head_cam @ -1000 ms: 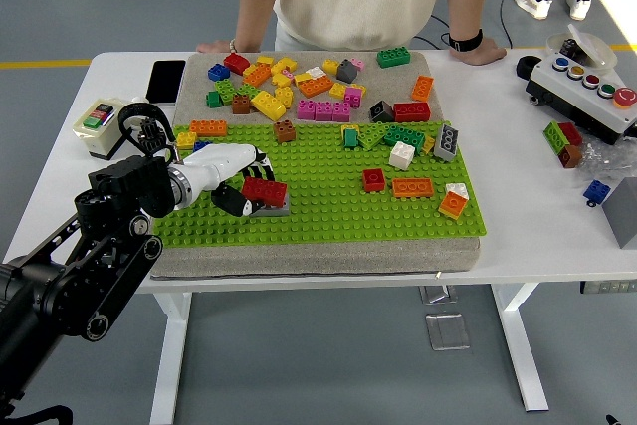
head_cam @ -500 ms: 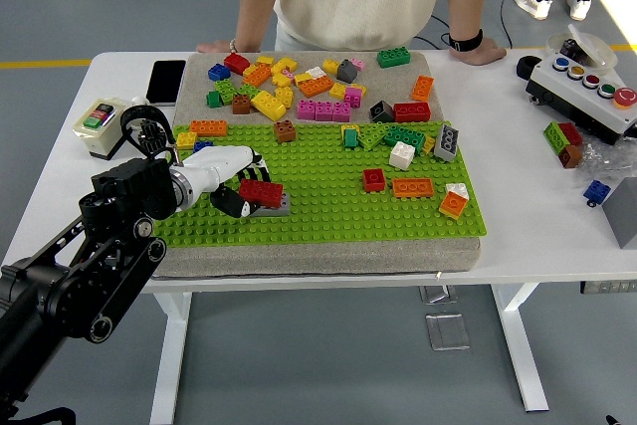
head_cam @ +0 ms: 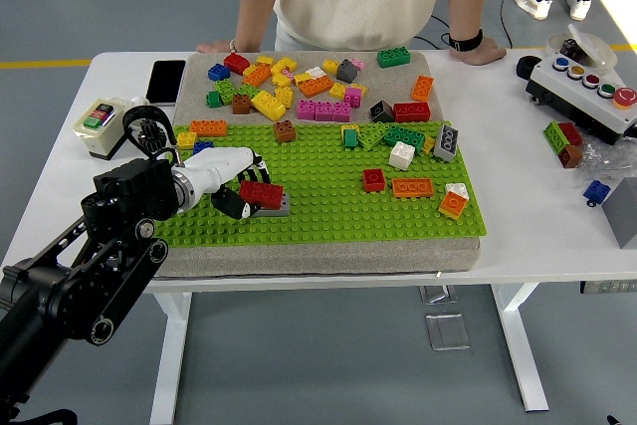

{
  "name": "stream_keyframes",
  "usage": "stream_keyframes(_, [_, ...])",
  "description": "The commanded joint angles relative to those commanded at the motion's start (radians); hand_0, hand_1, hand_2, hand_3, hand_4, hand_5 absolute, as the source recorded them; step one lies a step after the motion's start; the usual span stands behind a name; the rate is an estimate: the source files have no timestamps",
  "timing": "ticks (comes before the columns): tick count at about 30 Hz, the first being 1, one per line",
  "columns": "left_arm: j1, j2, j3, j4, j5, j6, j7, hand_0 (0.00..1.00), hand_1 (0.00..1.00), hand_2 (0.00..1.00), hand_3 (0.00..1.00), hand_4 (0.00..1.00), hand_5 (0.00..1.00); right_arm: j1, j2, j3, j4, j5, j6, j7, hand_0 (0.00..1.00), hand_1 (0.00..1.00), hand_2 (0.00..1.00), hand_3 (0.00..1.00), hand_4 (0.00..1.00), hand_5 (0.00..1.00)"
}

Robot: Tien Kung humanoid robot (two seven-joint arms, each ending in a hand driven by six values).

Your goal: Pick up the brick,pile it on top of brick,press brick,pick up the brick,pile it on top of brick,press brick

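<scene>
A red brick (head_cam: 262, 193) lies on top of a grey brick (head_cam: 278, 208) on the green baseplate (head_cam: 328, 201), near its front left. My left hand (head_cam: 239, 186), white with black fingers, is curled around the red brick from the left, thumb below and fingers above it. The red brick sits slightly askew on the grey one. My right hand is out of sight.
Several loose bricks lie scattered over the baseplate's back and on the grey mat (head_cam: 299, 72) behind it. A person stands at the far side with both hands resting on the table. A phone (head_cam: 165, 81), a switch box (head_cam: 104, 124) and a button box (head_cam: 587, 87) sit around.
My left hand with the red brick has drifted slightly left and settled lower onto the grey brick. The person has not moved.
</scene>
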Motion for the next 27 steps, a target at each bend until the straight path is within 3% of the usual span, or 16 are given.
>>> stream_keyframes(27, [-0.005, -0.013, 0.013, 0.001, 0.0, 0.021, 0.019, 0.673, 0.62, 0.605, 0.549, 0.504, 0.096, 0.003, -0.001, 0.001, 0.0, 0.006, -0.003, -0.002, 0.754, 0.687, 0.733, 0.737, 0.998, 0.64])
